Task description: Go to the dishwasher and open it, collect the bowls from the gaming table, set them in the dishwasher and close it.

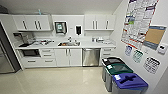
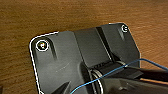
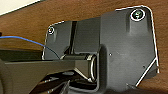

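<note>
Dishwasher [image 1: 91, 57] sits shut under the worktop [image 1: 97, 45], right of the sink [image 1: 69, 44], well ahead of us. We judge nothing done yet. We cannot tell either claw's state.

One dishwasher [image 1: 91, 57], door closed, under the counter. One sink [image 1: 69, 44] with one faucet [image 1: 69, 39]. Three bins by the right wall: one black-lidded bin [image 1: 111, 61], one green-lidded bin [image 1: 118, 69], one blue-lidded bin [image 1: 129, 82]. One built-in oven [image 1: 30, 52]. One paper towel dispenser [image 1: 60, 27], one soap dispenser [image 1: 78, 30]. One large poster [image 1: 137, 21], one corkboard [image 1: 154, 36]. Upper cabinets come in two groups.
</note>
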### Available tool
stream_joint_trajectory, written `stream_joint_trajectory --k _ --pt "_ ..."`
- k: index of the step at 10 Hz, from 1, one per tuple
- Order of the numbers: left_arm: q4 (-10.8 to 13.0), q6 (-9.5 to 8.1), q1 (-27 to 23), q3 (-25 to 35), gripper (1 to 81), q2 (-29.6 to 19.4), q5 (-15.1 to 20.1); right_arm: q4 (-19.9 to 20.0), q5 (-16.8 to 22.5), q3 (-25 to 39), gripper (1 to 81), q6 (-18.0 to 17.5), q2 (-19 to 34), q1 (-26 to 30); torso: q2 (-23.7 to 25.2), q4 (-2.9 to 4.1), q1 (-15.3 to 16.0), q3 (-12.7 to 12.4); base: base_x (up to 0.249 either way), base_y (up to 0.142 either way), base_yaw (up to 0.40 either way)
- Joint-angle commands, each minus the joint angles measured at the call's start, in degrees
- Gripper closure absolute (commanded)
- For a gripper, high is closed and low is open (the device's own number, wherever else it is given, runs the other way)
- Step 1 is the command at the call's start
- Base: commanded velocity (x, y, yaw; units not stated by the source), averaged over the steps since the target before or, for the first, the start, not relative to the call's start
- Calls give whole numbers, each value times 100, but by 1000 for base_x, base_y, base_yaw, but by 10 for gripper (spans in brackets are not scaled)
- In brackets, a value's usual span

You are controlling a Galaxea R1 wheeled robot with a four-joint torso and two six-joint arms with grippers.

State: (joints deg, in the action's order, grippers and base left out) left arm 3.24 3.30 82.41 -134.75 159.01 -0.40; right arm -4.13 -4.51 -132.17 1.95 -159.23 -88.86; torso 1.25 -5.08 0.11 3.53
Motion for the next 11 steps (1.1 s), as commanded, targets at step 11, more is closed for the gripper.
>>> stream_joint_trajectory --k 11 --pt "36 56 -273 54 10 -115 286 -70 310 61 10 33 73 250 -2 0 0 0 170 0 0"
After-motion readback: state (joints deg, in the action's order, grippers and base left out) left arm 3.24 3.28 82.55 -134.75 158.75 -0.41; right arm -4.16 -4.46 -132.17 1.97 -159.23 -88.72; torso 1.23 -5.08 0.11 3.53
